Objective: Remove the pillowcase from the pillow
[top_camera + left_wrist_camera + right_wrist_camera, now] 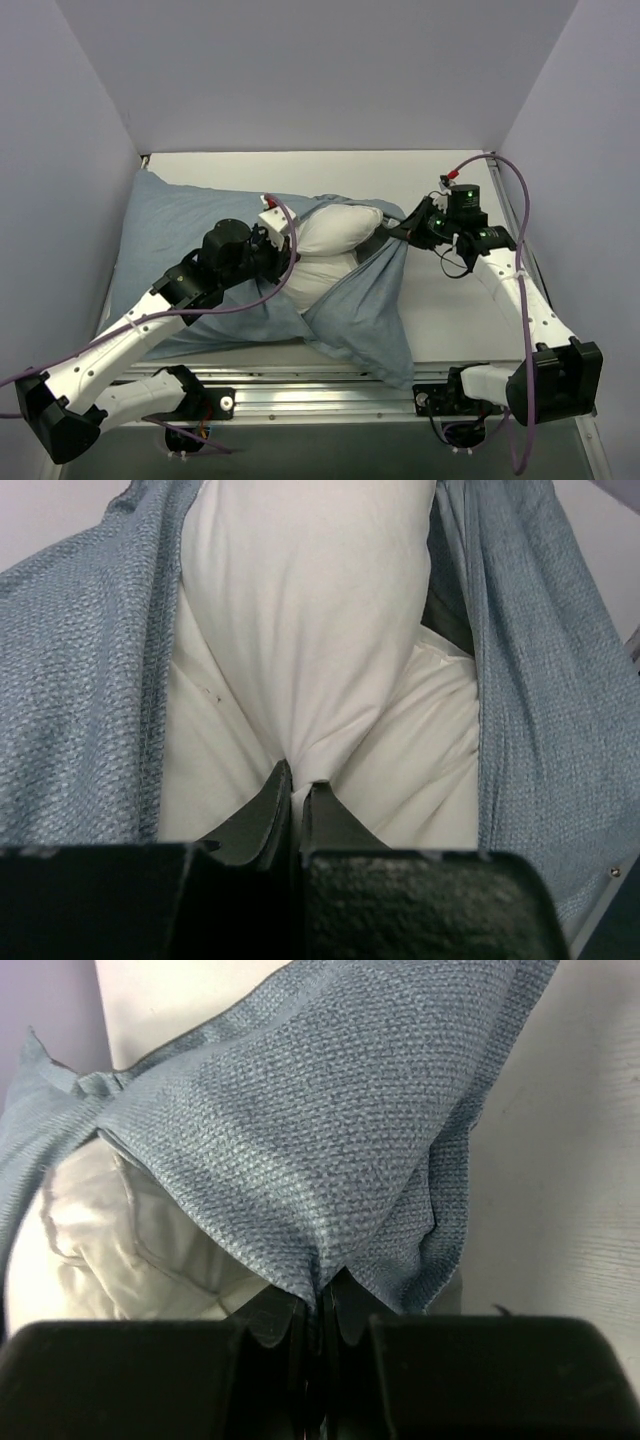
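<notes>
From above, the left gripper (283,252) was closed on the pillow (335,232), which bulged from the pillowcase (180,225) mouth mid-table. The right gripper (413,228) gripped the mouth's edge.

Left wrist: jaws pinched a white fold.

Right wrist: jaws clamped blue-grey cloth.

Insertion looked half done. Next, the right gripper should release and regrasp.

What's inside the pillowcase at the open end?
The white pillow bulges out of the pillowcase mouth, pinched by the left claw. How far it reaches inside the cloth is covered.
</notes>
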{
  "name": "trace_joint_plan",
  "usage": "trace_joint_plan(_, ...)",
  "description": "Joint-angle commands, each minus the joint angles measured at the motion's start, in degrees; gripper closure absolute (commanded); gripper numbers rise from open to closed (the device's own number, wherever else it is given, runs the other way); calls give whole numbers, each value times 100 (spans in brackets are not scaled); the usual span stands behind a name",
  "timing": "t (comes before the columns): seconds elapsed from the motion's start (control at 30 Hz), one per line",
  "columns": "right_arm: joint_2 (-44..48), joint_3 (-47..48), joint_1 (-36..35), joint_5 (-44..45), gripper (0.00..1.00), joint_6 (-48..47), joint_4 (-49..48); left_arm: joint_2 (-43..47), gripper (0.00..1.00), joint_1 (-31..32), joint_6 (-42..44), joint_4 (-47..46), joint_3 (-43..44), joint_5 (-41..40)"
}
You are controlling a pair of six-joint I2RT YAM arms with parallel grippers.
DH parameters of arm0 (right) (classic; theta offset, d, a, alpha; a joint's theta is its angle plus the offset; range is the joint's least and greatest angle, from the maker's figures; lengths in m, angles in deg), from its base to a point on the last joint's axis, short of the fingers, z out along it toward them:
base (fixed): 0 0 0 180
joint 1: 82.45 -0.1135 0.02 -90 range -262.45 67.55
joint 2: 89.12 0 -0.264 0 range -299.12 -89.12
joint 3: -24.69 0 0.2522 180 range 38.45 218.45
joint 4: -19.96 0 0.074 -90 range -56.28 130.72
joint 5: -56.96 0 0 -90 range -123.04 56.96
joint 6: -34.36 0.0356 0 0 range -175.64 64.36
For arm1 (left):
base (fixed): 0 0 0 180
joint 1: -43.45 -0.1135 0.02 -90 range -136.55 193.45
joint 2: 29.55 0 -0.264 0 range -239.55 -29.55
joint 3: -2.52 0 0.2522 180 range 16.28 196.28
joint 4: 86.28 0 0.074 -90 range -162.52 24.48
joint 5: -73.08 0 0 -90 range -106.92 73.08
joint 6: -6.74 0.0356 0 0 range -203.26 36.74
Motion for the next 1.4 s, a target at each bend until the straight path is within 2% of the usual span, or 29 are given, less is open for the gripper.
trace_joint_plan(0.0,39,-396,173,2063,100,-374,-875,-31,98,-231,-222,401,562,-774)
trace_joint_plan(0.17,65,-960,-409,1879,97,-391,-1147,-943,98,-222,-652,-927,1248,-862)
trace_joint_plan(0.3,82,-1233,-734,1668,93,-444,-1314,-1683,98,-222,-864,-1823,1836,-1396)
trace_joint_plan(0.43,214,-1233,-1068,1825,90,-681,-1121,-2439,98,-239,-891,-2518,2337,-1889)
trace_joint_plan(0.67,513,-1435,-1525,1870,90,-858,-1155,-3660,98,-327,-697,-2686,3163,-1795)
trace_joint_plan(0.8,513,-1838,-2017,2010,90,-559,-1602,-3943,98,-292,-706,-2695,3490,-1443)
trace_joint_plan(0.9,469,-2006,-2123,2168,87,-304,-1788,-4014,98,-283,-609,-2660,3473,-1407)
trace_joint_plan(0.97,548,-1989,-2150,2317,81,-260,-1754,-3918,98,-283,-583,-2537,3376,-1460)
trace_joint_plan(1.1,838,-1542,-2167,3255,68,-382,-1115,-3549,98,-222,-635,-2493,2675,-1573)
trace_joint_plan(1.2,821,-927,-2237,3644,55,-488,-683,-3337,98,-143,-653,-2397,2401,-1705)
trace_joint_plan(1.23,786,-786,-2264,3793,46,-497,-612,-3276,98,-125,-688,-2396,2270,-1758)
trace_joint_plan(1.37,496,-110,-2623,4048,30,-400,-427,-3284,98,-116,-767,-2352,2163,-1785)
